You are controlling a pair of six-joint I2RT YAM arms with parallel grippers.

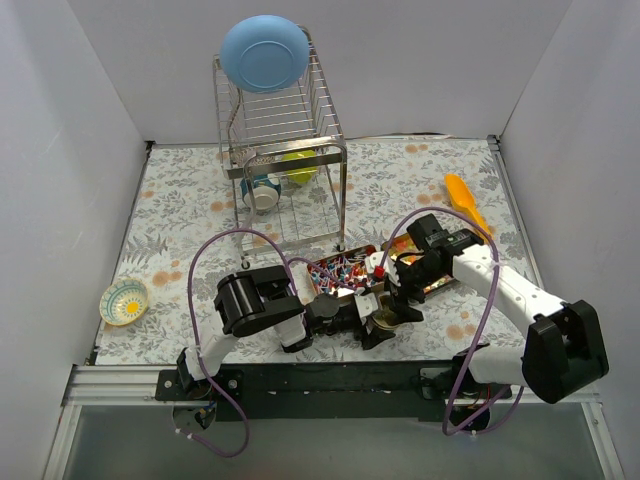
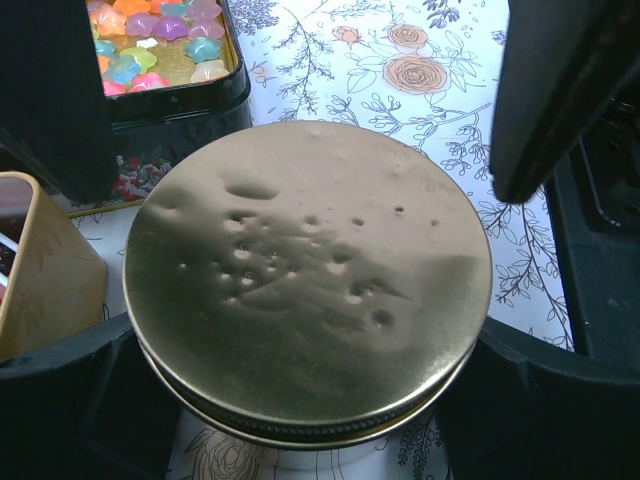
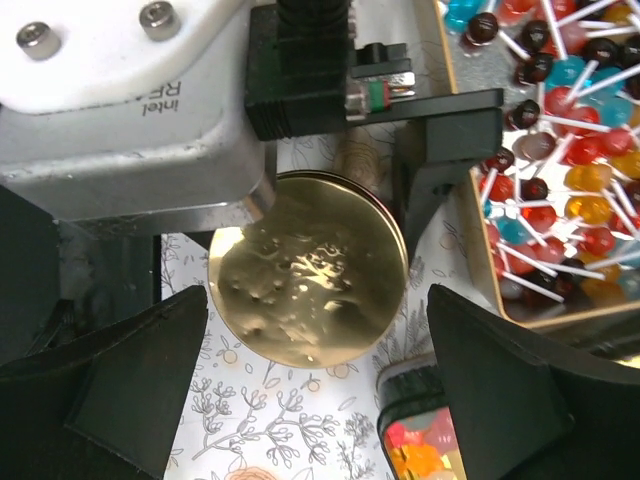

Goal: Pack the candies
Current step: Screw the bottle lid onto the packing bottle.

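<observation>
A round gold lid (image 2: 305, 280) fills the left wrist view. My left gripper (image 2: 310, 405) is shut on it, a black finger on each side, just above the flowered cloth. My right gripper (image 3: 318, 340) is open and hovers over the same lid (image 3: 305, 270), fingers apart on either side of it. A small black tin (image 2: 180, 95) holds glossy multicoloured candies (image 2: 160, 40); it also shows at the bottom of the right wrist view (image 3: 420, 445). A gold tray (image 3: 478, 270) holds several lollipops (image 3: 560, 150). In the top view both grippers meet at the lid (image 1: 385, 320).
A wire dish rack (image 1: 280, 150) with a blue bowl (image 1: 265, 52) on top stands behind the tray. An orange spoon (image 1: 465, 200) lies at the back right. A small patterned bowl (image 1: 124, 302) sits at the left edge. A yellow tin wall (image 2: 50, 270) stands left of the lid.
</observation>
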